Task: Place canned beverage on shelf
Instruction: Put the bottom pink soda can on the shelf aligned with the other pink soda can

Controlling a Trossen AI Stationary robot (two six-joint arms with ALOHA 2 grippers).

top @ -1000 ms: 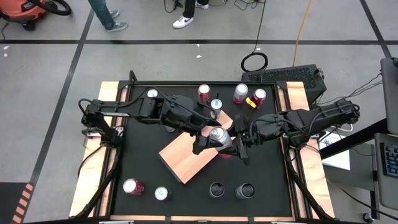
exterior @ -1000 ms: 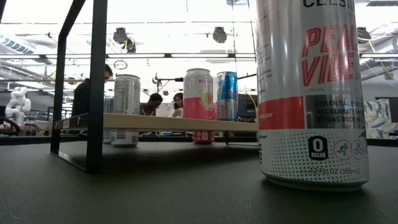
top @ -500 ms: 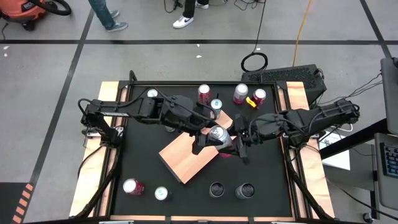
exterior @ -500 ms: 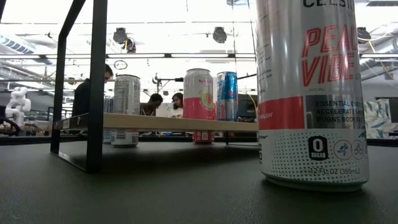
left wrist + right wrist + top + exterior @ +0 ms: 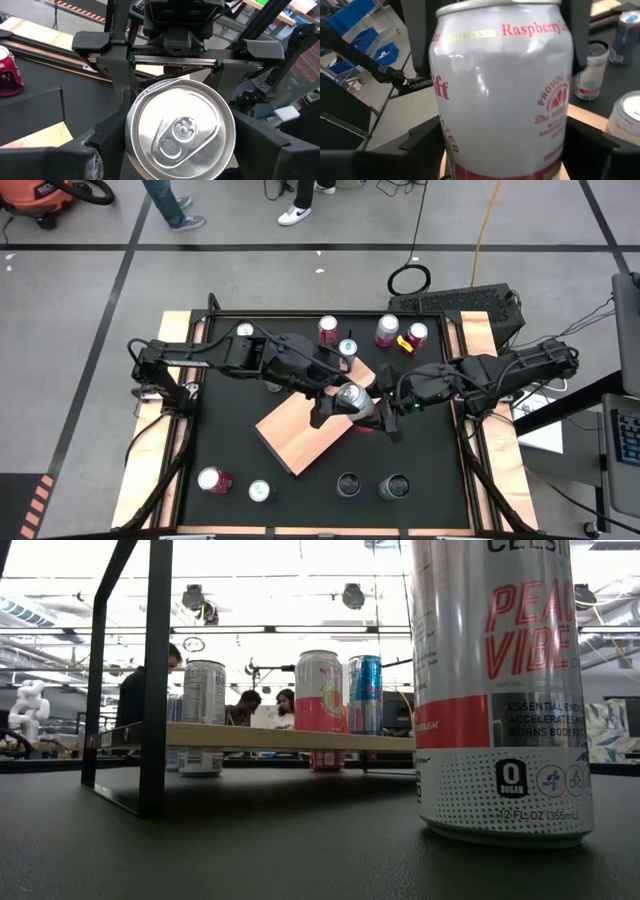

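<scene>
**A:** The left gripper (image 5: pixel 338 404) reaches in from the left and is clamped on the silver can (image 5: pixel 350 397). In its wrist view its fingers (image 5: pixel 95 150) press against both flanks of the can below the rim.

**B:** And the right gripper (image 5: pixel 368 406)?

**A:** It straddles the same can from the right, facing the left one. I cannot tell whether it grips the can or only brackets it.

**B:** Where is the can relative to the shelf (image 5: pixel 292 438)?

**A:** It is upright at the shelf's right long edge, towards the far corner. The board lies diagonally in the middle of the table (image 5: pixel 230 430), and its surface to the left and near side of the can is bare. I cannot tell whether the can stands on the wood or hangs just above it.

**B:** How much room is there around it?

**A:** There is open black tabletop left of the board, and more between the board and the near row of cans.
- **Far side:** this is tighter. A blue can (image 5: pixel 347 348) sits near the shelf's far corner, a pink can (image 5: pixel 328 330) is beyond it, and two more cans (image 5: pixel 387 330) stand far right.
- **Near edge:** two dark cans (image 5: pixel 349 484) stand right of centre and two lighter cans (image 5: pixel 212 479) to the left.

**B:** Is anything hidden?

**A:** In the low view the held can and both grippers are out of sight. A large Peach Vibe can (image 5: pixel 500 690) fills the right side of that view, cut off at the top. The right wrist view has the can wall across its middle, with the label partly cropped.
</scene>
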